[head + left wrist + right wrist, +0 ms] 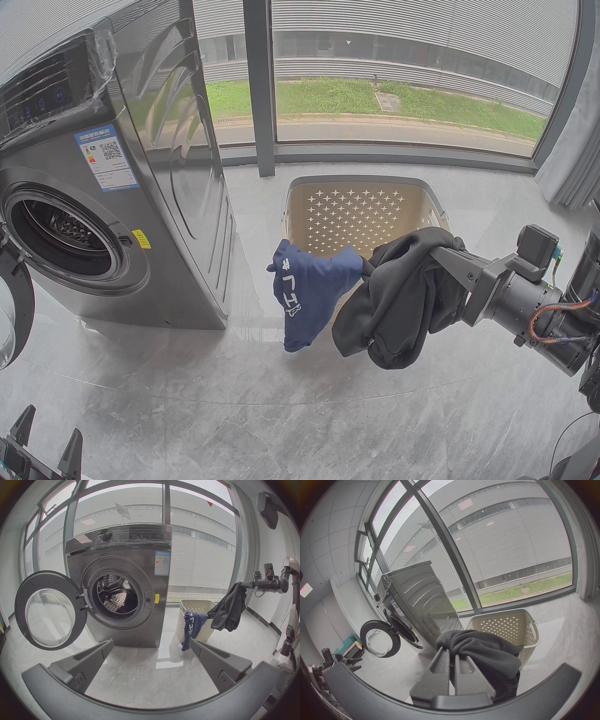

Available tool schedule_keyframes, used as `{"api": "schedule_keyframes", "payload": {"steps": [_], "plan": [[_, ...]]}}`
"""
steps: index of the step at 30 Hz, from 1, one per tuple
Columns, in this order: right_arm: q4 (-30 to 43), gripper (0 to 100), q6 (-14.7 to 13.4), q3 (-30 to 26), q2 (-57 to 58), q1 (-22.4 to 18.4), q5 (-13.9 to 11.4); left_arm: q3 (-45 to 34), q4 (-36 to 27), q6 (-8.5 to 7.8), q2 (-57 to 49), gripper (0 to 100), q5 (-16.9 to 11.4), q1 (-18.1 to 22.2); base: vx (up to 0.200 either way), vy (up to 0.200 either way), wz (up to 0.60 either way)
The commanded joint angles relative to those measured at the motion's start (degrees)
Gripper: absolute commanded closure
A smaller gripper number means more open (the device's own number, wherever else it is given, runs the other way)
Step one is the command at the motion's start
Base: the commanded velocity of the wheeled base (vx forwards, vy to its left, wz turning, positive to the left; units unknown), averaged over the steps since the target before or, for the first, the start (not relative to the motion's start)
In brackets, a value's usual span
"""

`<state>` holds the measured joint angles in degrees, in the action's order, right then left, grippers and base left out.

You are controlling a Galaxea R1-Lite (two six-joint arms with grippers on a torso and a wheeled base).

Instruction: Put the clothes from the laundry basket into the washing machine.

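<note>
A: Which step is in hand, in your opinion?

B: The carrying step, I think. The right tool (pixel 452 653) is closed on a dark garment (pixel 400 300) and holds it in the air, just in front of the laundry basket (pixel 362 180). A blue garment (pixel 309 294) hangs from the dark one, on the side toward the washing machine (pixel 156 206).

A: Is the blue one gripped also?

B: I cannot tell. It joins the dark cloth at one corner; maybe it is only caught there. It hangs clear of the floor (pixel 250 406).

A: And the left tool (pixel 150 642)?

B: Its fingers are spread apart and hold nothing. It is nearly as high as the right one and faces the machine.

A: What does the next move call for?

B: The load must travel to the robot's left and enter the drum opening (pixel 65 237), with the hanging ends brought over the lower rim. It should go gently, because the blue piece could slip off.

A: Do the views differ in what they give?

B: Yes. The left wrist view looks straight into the drum and gives the whole door (pixel 50 611), swung wide open. The head view looks down into the basket, where I see no other clothes inside. The right wrist view gives the two fingers (pixel 468 673) pressed close together on the dark cloth.
</note>
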<state>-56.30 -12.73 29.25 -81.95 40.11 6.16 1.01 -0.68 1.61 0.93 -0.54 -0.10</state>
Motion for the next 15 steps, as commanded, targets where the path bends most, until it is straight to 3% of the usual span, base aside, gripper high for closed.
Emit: {"api": "schedule_keyframes", "payload": {"steps": [1,15], "plan": [[0.0,100,-0.3,-0.3,-0.4,0.1,0.0,-0.7,0.0,-0.03,-0.4,0,0.0,0.0,0.0,0.2,0.0],[-4.5,100,-0.8,-1.7,-0.9,-0.1,-0.1,-0.7,-0.1,0.24,-0.4,0,0.0,0.0,0.0,0.2,0.0]]}}
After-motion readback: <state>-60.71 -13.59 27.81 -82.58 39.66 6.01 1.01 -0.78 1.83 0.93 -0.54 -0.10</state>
